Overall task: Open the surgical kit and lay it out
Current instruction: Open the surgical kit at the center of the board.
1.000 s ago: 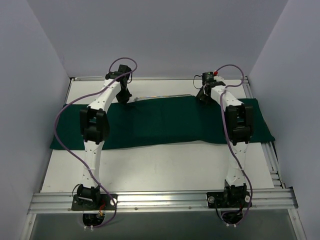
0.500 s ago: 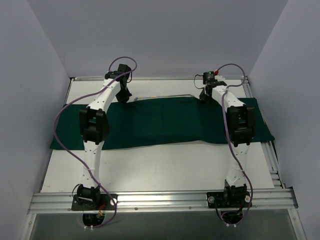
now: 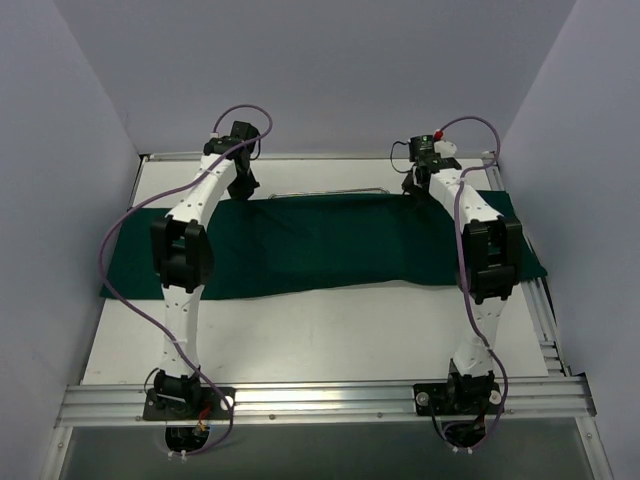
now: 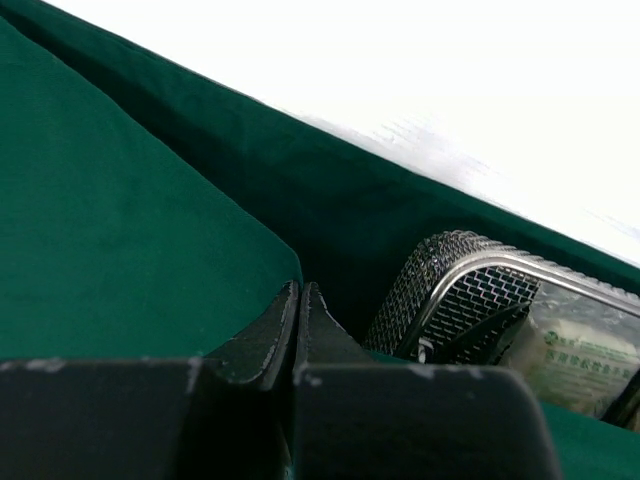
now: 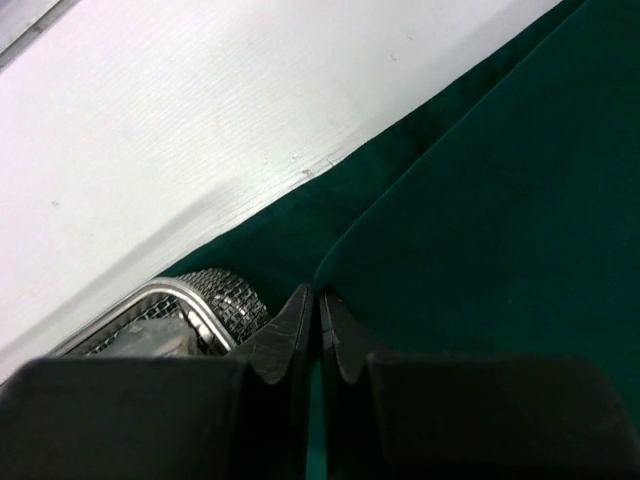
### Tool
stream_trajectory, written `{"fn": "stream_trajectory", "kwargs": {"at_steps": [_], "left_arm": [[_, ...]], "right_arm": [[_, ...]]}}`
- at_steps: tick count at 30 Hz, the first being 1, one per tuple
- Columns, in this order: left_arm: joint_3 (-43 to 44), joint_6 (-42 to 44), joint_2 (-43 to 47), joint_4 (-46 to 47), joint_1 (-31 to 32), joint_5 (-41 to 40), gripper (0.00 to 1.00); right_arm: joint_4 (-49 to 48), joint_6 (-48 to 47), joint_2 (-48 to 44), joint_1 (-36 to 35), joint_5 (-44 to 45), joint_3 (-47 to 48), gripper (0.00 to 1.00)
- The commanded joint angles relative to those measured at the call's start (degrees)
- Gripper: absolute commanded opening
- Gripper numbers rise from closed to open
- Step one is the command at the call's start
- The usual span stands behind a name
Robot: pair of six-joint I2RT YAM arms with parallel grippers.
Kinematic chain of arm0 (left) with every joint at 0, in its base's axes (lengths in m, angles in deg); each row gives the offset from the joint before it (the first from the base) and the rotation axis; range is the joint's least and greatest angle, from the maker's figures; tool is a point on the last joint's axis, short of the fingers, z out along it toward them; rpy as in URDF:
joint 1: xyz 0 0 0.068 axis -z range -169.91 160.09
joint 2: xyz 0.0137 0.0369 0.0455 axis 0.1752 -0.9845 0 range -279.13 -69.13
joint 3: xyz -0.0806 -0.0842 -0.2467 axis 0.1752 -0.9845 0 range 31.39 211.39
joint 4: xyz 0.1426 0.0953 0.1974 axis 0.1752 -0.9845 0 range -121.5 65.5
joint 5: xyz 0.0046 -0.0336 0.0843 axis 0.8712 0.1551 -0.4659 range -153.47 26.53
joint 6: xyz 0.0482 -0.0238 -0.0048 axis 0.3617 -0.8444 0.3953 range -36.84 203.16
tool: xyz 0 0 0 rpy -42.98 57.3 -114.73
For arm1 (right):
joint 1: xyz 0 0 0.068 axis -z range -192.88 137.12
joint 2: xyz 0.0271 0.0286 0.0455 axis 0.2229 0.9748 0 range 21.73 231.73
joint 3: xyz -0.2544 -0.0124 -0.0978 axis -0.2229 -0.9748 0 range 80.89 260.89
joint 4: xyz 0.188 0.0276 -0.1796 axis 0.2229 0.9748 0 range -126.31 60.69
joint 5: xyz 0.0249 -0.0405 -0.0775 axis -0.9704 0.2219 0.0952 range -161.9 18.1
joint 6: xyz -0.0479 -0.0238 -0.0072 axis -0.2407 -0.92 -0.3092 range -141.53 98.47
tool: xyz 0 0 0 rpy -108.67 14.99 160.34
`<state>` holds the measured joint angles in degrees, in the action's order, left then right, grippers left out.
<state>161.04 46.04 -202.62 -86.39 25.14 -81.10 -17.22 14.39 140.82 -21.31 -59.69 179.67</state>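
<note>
The dark green cloth wrap (image 3: 330,245) lies spread across the table. The rim of the silver wire-mesh tray (image 3: 330,192) shows at its far edge. My left gripper (image 3: 244,188) is shut on a fold of the cloth's far edge (image 4: 120,220), with the tray's mesh corner (image 4: 470,290) just to its right. A clear pouch (image 4: 580,345) lies in the tray. My right gripper (image 3: 412,188) is shut on the cloth's far edge (image 5: 500,200), next to the tray's other corner (image 5: 215,290). The clamps are hidden.
The white tabletop (image 3: 320,330) runs in front of and behind the cloth. An aluminium rail (image 3: 320,400) holds the arm bases at the near edge. Grey walls close in the left, right and back sides.
Both grippers have moved toward the back of the table and slightly outward, still pinching the cloth's far edge. The arms stand more stretched out.
</note>
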Motion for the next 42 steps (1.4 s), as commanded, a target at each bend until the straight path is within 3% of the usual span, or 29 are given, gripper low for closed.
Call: {"fn": "stream_trajectory", "kwargs": {"at_steps": [1, 15, 28, 33, 37, 42], "left_arm": [[-1.1, 1.8, 6.3, -0.1, -0.7, -4.8, 0.02], [-8.4, 3.4, 13.3, 1.2, -0.4, -5.4, 0.02], [-24.4, 2.3, 29.1, -3.2, 5.1, -9.2, 0.02], [-37.8, -2.7, 37.1, -7.0, 9.7, -7.6, 0.02], [-48.2, -8.9, 45.4, -10.8, 13.8, -3.0, 0.02], [-56.7, -13.7, 51.4, -16.5, 17.7, 6.7, 0.02]], "right_arm": [[1.0, -0.7, -5.6, -0.2, 3.9, -1.9, 0.0], [-0.2, -0.8, -13.1, -0.2, 3.6, -8.1, 0.0], [2.9, 0.2, -30.9, -1.0, 0.5, -22.5, 0.0], [9.9, 0.6, -41.4, -4.5, -0.1, -30.8, 0.0], [17.3, 0.9, -53.2, -5.3, -2.9, -39.3, 0.0], [32.8, 0.5, -63.1, -5.4, -7.0, -42.3, 0.0]]}}
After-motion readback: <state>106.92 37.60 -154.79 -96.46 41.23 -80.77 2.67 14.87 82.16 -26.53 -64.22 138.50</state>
